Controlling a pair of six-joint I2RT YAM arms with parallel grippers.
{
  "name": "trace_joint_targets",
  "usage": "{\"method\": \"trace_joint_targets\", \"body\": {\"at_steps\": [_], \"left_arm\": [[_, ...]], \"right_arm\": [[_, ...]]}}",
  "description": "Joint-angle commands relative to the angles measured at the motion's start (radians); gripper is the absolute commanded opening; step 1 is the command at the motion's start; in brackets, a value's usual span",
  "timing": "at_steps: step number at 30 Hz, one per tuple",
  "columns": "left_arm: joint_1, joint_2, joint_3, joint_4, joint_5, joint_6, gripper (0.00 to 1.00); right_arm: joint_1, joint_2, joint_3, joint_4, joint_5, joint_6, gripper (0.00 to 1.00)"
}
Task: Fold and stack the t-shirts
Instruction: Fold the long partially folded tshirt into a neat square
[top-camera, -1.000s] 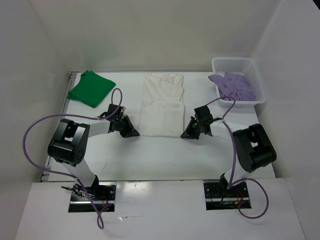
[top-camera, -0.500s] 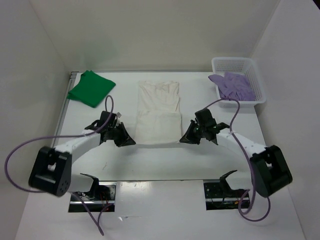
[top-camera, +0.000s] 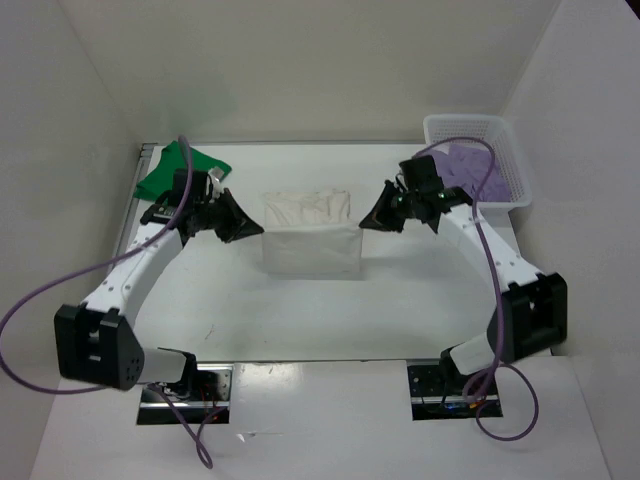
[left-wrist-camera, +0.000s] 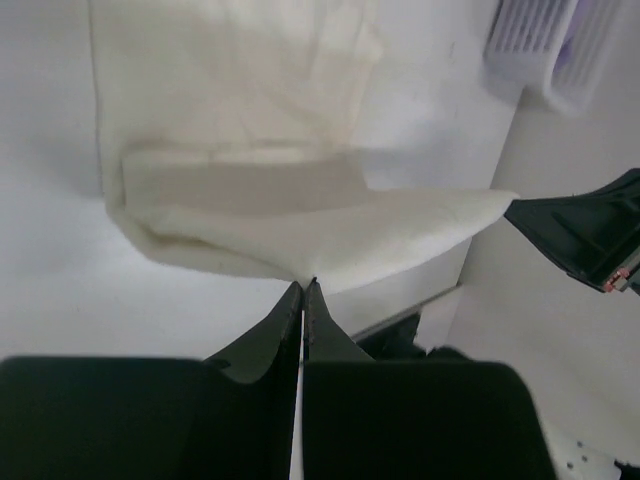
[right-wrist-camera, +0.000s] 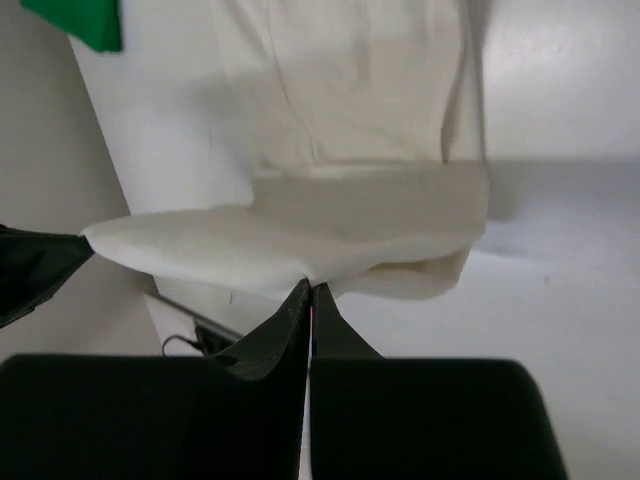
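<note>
The white t-shirt (top-camera: 310, 240) hangs doubled at the table's middle, its near edge lifted and stretched between both grippers. My left gripper (top-camera: 256, 229) is shut on the edge's left corner, and in the left wrist view the cloth (left-wrist-camera: 300, 230) is pinched at the tips (left-wrist-camera: 304, 286). At the right corner my right gripper (top-camera: 366, 224) is shut too, with the cloth (right-wrist-camera: 330, 245) nipped at its tips (right-wrist-camera: 309, 289). The green t-shirt (top-camera: 158, 178) lies folded at the far left, partly behind the left arm. The lavender t-shirt (top-camera: 468, 163) is bunched in the basket.
A white lattice basket (top-camera: 503, 133) stands at the far right corner, close behind the right arm. White walls enclose the table on three sides. Purple cables loop off both arms. The green shirt's corner (right-wrist-camera: 78, 20) shows in the right wrist view.
Both grippers closed on the white shirt's near edge, then lifted it and carried it toward the far side. The shirt now looks shorter and doubled. Both arms have stretched forward.
</note>
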Motion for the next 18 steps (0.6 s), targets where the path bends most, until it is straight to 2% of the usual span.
{"method": "trace_joint_targets", "body": {"at_steps": [1, 6, 11, 18], "left_arm": [[0.044, 0.147, 0.104, 0.144, -0.055, 0.031, 0.0], [0.079, 0.402, 0.231, 0.232, -0.136, 0.05, 0.0], [0.09, 0.563, 0.325, 0.333, -0.204, 0.041, 0.0], [0.09, 0.704, 0.489, 0.406, -0.276, 0.022, 0.02]], "right_arm": [[-0.053, 0.214, 0.195, 0.075, 0.019, -0.133, 0.0], [-0.11, 0.5, 0.455, 0.173, -0.043, -0.147, 0.0], [-0.11, 0.759, 0.733, 0.16, -0.027, -0.147, 0.0], [-0.128, 0.951, 0.921, 0.131, -0.004, -0.171, 0.0]]}}
